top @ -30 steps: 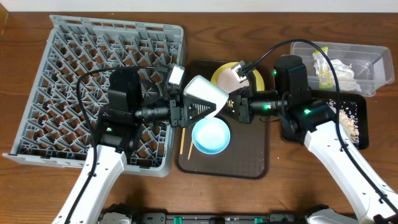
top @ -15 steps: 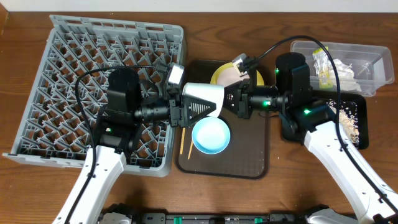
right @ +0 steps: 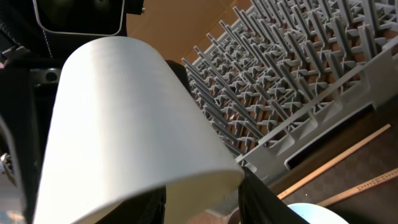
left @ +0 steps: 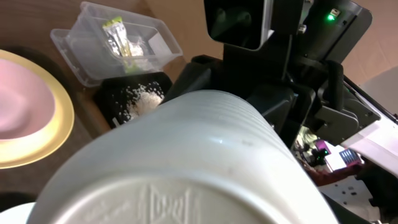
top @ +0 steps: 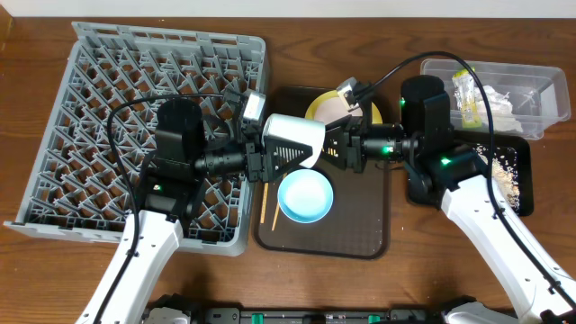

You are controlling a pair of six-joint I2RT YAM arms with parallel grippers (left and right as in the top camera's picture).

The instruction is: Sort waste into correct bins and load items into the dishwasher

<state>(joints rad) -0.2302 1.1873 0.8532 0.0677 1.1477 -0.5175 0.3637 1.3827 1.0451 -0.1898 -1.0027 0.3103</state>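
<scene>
The white bowl [top: 292, 142] hangs on its side above the brown tray, base toward my left gripper [top: 268, 155], which is shut on it. In the left wrist view the white bowl [left: 186, 155] hides that gripper's fingers. My right gripper [top: 331, 148] is open at the bowl's mouth, its black fingers [right: 258, 202] standing apart on either side of the white bowl's [right: 124, 112] rim. Below lie the light blue bowl [top: 305, 196] and two chopsticks [top: 264, 209]. The yellow plate [top: 317, 108] is behind. The grey dish rack [top: 108, 90] sits at the left.
A clear tub [top: 531, 90] at the back right holds a green wrapper [top: 466, 97] and white paper [top: 497, 101]. The black tray [top: 522, 193] beside it holds rice scraps [top: 504, 166]. The brown serving tray [top: 360, 225] lies between the arms. Cables arch over both arms.
My right gripper's jaws have parted from the white bowl's rim and drawn back slightly. The bowl has levelled out and stays with the left gripper.
</scene>
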